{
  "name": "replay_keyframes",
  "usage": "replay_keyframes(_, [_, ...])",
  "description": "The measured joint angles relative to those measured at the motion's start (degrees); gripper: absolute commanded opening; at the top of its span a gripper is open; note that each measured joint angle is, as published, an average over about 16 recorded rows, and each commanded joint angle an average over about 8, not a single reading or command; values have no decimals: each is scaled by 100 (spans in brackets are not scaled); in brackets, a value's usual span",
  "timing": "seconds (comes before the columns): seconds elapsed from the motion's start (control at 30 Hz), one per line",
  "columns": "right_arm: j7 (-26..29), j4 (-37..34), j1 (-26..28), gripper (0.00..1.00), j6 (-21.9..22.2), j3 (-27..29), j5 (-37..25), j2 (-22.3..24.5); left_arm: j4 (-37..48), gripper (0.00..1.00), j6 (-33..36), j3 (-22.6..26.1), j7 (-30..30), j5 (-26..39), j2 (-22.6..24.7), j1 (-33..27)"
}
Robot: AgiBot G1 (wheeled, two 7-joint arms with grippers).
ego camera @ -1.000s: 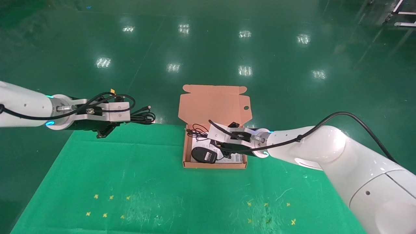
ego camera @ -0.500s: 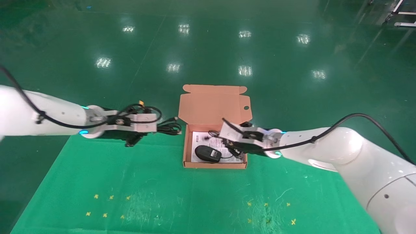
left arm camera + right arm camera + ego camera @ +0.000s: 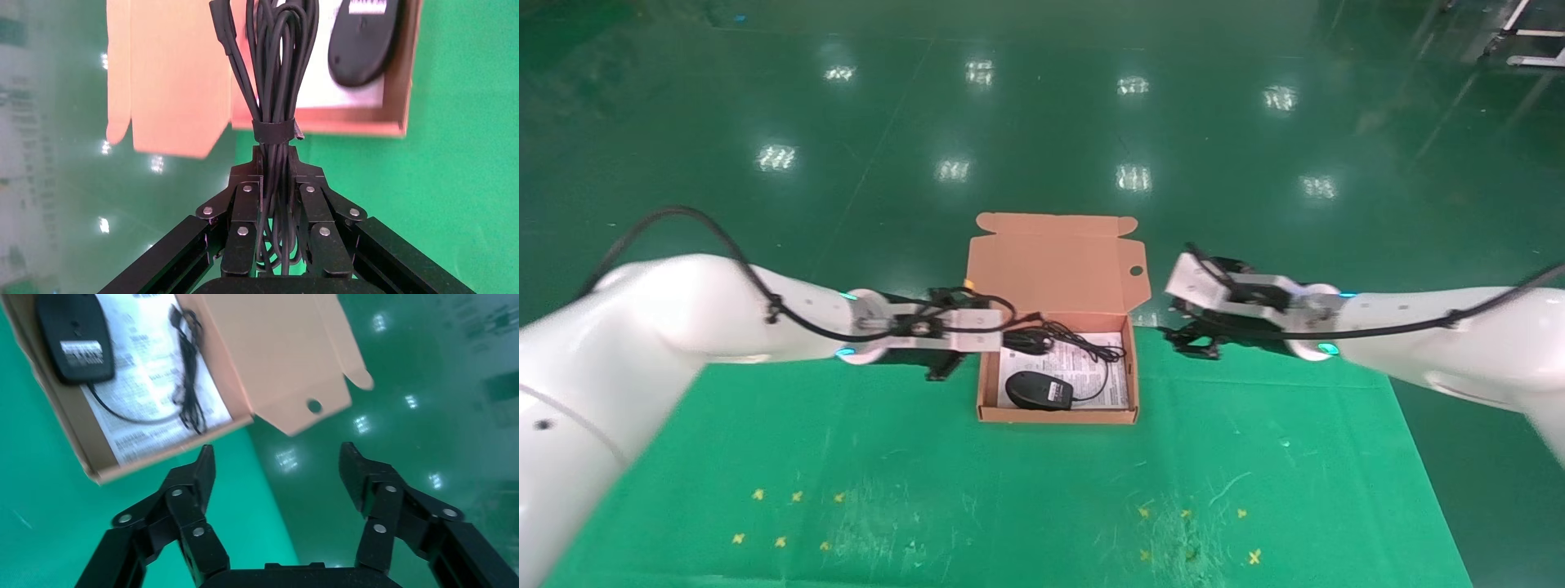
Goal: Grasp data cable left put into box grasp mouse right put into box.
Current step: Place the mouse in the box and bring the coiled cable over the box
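Compared with a second ago: left gripper [image 3: 997, 339] now carried in from the far left edge of the green mat [image 3: 887, 457] to the left wall of the shallow salmon-orange cardboard box [image 3: 1058, 415], clamped on the thick black bundled data cable [image 3: 1030, 340], free loops already reaching over the box's left wall; right gripper [image 3: 1191, 320] drawn back out of the box to its right, spread wide and holding nothing; small black oval mouse [image 3: 1039, 390] left lying on the printed white leaflet [image 3: 1103, 384] inside, thin cord trailing beside it; mouse half apparently done, cable half nearing release. Left wrist view alone showing the strap band round the bundle [image 3: 273, 130] just beyond the fingertips, and the jaws closed on it; right wrist view alone confirming the empty gap between its fingers [image 3: 194, 471].
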Motion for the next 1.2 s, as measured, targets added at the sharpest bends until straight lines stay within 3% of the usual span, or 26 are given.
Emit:
replay_keyframes(0.3, [405,697,37,100,-42,-11,-121,657,512,0,-390,157,813,-751,321,95])
replay_keyframes(0.63, [924,1441,25,100,-2,-45,-289,1147,413,1,-655,671,1048,-1480,353,166])
replay_keyframes(0.9, [1144,1746,23,100,14,-59,-363,1323,386,100,-787,944,1002,-1786,359,151])
replay_keyframes(1.2, [1166,1780,23,100,12,-64,-376,1342,393,100,-807,979,990,-1825,359,143])
